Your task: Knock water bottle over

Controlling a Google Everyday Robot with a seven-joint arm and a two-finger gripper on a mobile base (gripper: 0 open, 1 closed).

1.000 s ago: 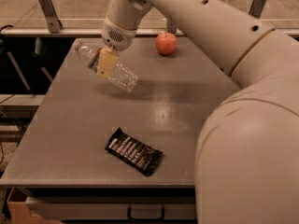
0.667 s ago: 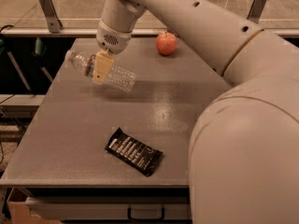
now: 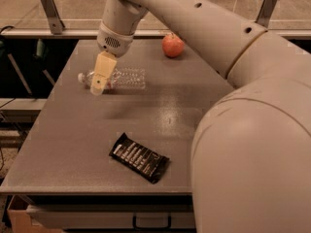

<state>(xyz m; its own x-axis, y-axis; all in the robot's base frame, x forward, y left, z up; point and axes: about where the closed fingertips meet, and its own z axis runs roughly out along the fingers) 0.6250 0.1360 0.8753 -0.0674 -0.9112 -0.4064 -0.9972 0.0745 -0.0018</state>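
Observation:
The water bottle (image 3: 124,78) is a clear ribbed plastic bottle. It lies on its side on the grey table (image 3: 87,130), with its white cap (image 3: 81,76) pointing left. My gripper (image 3: 101,79) hangs over the bottle's neck end, at the table's back left. Its pale yellow finger (image 3: 103,71) points down in front of the bottle and hides the part near the label. The big white arm reaches in from the right and fills the right side of the view.
A red apple (image 3: 173,45) sits at the table's back edge. A black snack bar wrapper (image 3: 139,157) lies near the front. A metal railing (image 3: 50,8) runs behind the table. A drawer handle (image 3: 151,224) shows under the front edge.
The bottle was leaning over under my gripper a second ago; now it lies flat on its side. My gripper has shifted left towards the cap end.

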